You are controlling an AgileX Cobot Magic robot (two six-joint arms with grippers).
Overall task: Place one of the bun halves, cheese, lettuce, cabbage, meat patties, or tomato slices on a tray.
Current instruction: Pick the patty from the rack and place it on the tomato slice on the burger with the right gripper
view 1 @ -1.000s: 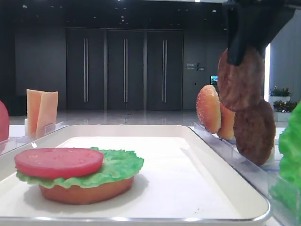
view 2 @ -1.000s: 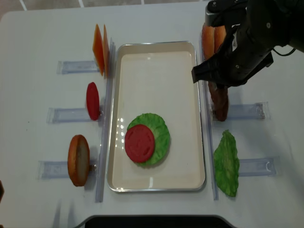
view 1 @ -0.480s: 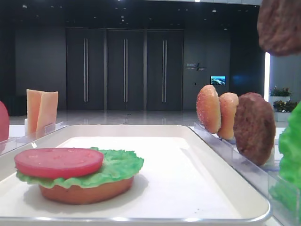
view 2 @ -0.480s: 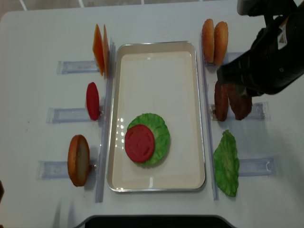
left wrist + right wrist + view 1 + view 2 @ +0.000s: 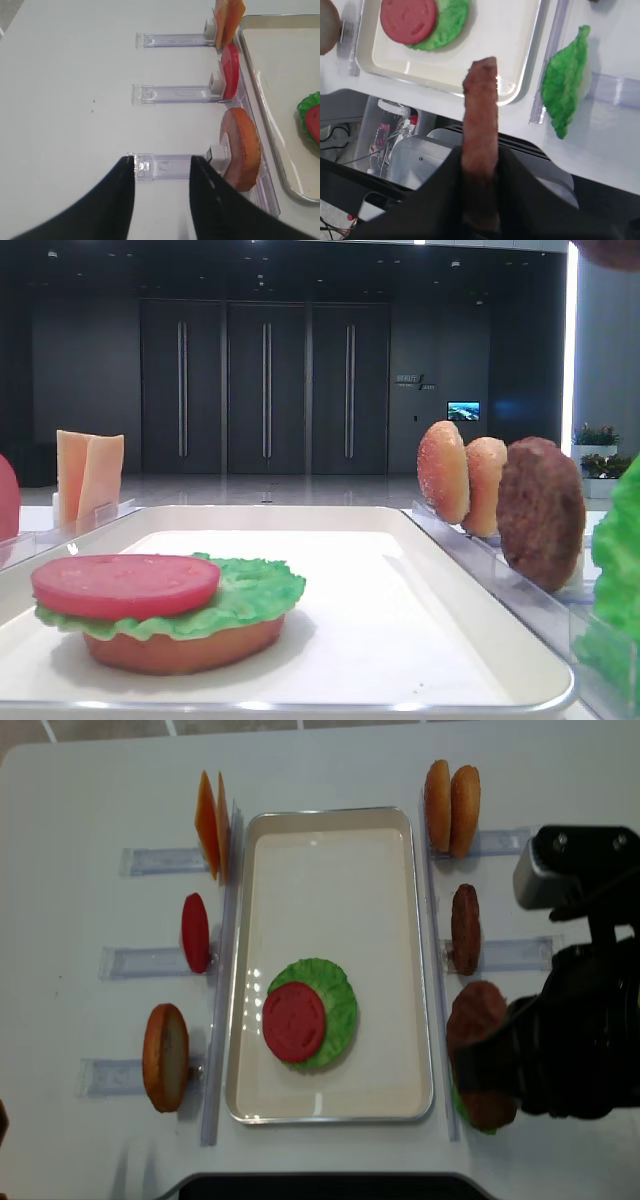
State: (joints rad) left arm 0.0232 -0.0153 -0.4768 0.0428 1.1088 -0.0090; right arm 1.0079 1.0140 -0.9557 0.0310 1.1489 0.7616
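Note:
My right gripper [image 5: 480,155] is shut on a reddish-brown meat patty [image 5: 481,100], held edge-on in the air. From overhead the patty [image 5: 478,1045] hangs just right of the white tray [image 5: 340,820], near its front corner, over a loose lettuce leaf [image 5: 565,82]. On the tray a tomato slice [image 5: 295,1020] lies on lettuce [image 5: 342,992] on a bun base [image 5: 180,648]. My left gripper [image 5: 162,160] is open and empty over a clear holder [image 5: 165,164], left of a bun half [image 5: 240,150].
Right of the tray, holders carry two bun halves [image 5: 450,795] and a darker patty [image 5: 465,928]. Left of it stand cheese slices [image 5: 210,825], a tomato slice [image 5: 195,932] and a bun half [image 5: 165,1057]. The table's front edge lies just beyond the tray.
My right gripper has lifted the patty away from the holder beside the darker patty and carried it toward the front, to beside the tray's front right corner. The left gripper has stayed put.

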